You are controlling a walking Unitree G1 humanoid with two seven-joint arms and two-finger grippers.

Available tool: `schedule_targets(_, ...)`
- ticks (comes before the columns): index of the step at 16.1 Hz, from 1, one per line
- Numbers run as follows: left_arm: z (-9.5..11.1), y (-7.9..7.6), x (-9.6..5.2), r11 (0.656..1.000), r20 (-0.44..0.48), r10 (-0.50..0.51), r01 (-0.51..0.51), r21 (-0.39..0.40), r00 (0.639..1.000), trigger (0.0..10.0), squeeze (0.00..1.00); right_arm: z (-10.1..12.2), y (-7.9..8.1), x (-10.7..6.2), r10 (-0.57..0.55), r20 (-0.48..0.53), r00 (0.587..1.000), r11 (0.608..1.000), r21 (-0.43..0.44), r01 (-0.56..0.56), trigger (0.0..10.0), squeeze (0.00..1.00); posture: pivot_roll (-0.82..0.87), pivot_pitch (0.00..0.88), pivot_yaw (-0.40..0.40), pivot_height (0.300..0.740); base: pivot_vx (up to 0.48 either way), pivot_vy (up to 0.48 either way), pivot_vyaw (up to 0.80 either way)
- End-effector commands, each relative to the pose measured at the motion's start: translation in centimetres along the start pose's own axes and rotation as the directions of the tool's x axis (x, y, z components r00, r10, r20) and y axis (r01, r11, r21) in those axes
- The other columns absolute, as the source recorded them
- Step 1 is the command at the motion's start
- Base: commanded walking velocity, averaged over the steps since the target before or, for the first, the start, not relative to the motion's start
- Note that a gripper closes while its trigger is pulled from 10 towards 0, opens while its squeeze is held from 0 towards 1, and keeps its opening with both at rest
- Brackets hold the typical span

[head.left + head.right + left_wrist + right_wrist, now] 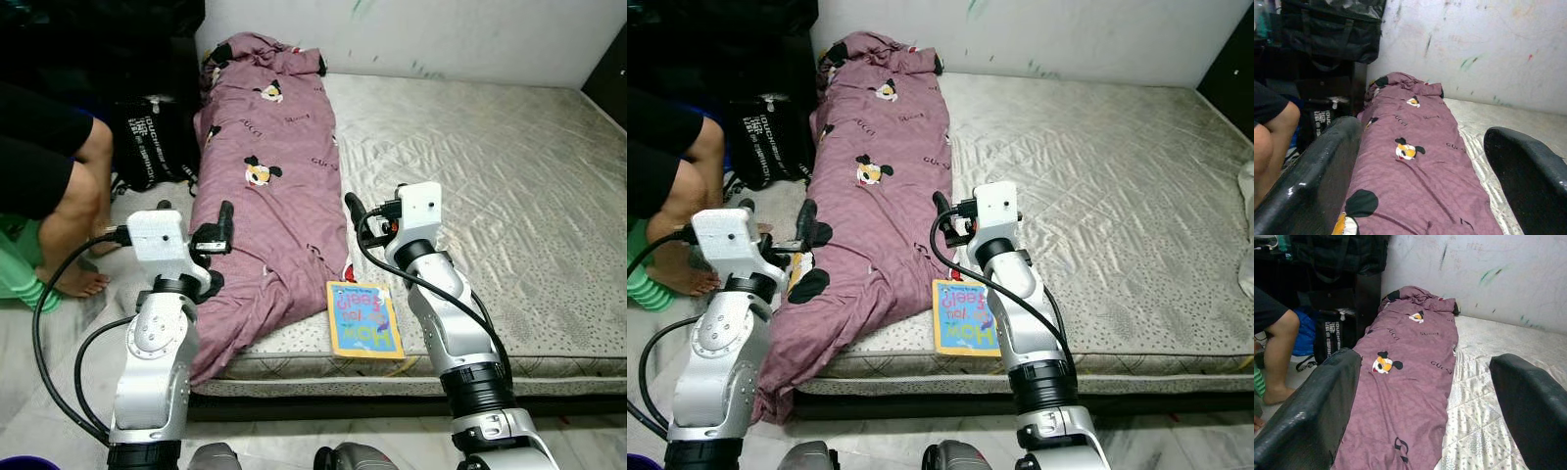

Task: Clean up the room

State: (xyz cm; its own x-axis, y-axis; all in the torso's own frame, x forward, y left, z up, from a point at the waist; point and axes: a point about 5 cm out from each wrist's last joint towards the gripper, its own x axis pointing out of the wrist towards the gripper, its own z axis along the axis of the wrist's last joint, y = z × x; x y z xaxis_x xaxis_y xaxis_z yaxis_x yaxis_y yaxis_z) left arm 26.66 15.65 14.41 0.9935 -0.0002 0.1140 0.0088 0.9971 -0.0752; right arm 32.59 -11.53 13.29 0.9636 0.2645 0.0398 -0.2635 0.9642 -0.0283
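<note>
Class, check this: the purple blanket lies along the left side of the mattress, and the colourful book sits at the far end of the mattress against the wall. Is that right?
Not quite. The purple blanket does lie along the left side of the mattress, but the book sits at the near edge, close to the right gripper's arm, not by the wall. The left eye view shows this.

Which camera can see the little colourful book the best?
The left eye view shows the book best: its whole blue and yellow cover lies flat on the mattress near the front edge, beside the purple blanket. The right eye view shows it too, partly hidden behind the right arm. The wrist views look along the blanket instead.
</note>
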Motion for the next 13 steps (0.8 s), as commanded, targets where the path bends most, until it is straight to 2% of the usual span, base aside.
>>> schedule_targets(1, 0.01, -0.17, 0.28, 1.000, -0.004, -0.005, 0.005, -0.009, 1.000, 10.0, 0.00, 0.44, -0.27, 0.11, 0.000, 0.015, 1.000, 1.000, -0.014, 0.000, 10.0, 0.00, 0.09, 0.000, -0.066, 0.740, 0.000, 0.000, 0.00)
schedule_targets(7, 0.30, -0.91, 0.37, 0.997, 0.022, -0.073, 0.073, -0.025, 0.997, 10.0, 0.00, 0.47, -0.32, 0.02, 0.002, 0.015, 1.000, 1.000, -0.021, -0.002, 10.0, 0.00, 0.09, 0.000, -0.065, 0.740, 0.000, 0.000, 0.00)
schedule_targets(11, 0.10, -0.73, 0.45, 0.998, 0.004, -0.043, 0.043, -0.051, 0.999, 10.0, 0.00, 0.50, -0.42, 0.07, 0.001, 0.016, 1.000, 1.000, -0.024, -0.001, 10.0, 0.00, 0.09, 0.000, -0.066, 0.740, 0.000, 0.000, 0.00)
schedule_targets(13, 0.15, -0.82, 0.45, 0.997, 0.012, -0.055, 0.055, -0.059, 0.998, 10.0, 0.00, 0.51, -0.44, 0.09, 0.000, 0.016, 1.000, 1.000, -0.024, 0.000, 10.0, 0.00, 0.09, 0.000, -0.066, 0.740, 0.000, 0.397, 0.00)
